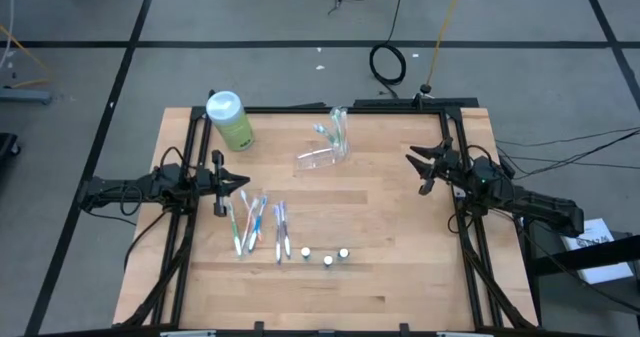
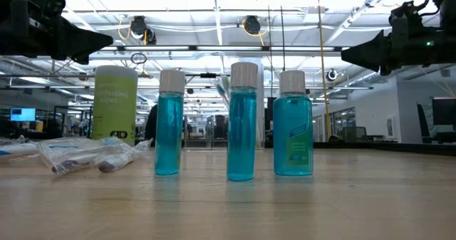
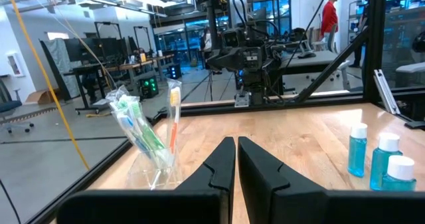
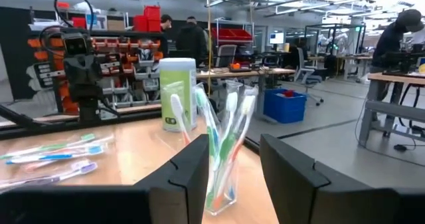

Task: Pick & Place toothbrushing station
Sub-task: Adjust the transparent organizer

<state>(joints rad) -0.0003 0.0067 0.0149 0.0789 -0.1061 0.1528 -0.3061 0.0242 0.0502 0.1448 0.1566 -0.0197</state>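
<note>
The toothbrushing station (image 1: 330,147) is a small clear plastic holder with several toothbrushes leaning in it, standing on its base at the table's far middle. It also shows in the left wrist view (image 3: 149,154) and the right wrist view (image 4: 222,151). My left gripper (image 1: 243,182) is shut and empty above the table's left side. My right gripper (image 1: 412,167) is open and empty above the right side, its fingertips pointing toward the station.
A light-green bottle (image 1: 230,119) with a white cap stands at the far left. Several wrapped toothbrushes (image 1: 258,227) lie near the left middle. Three small blue bottles (image 1: 326,257) stand in a row toward the near edge. People show in the room beyond.
</note>
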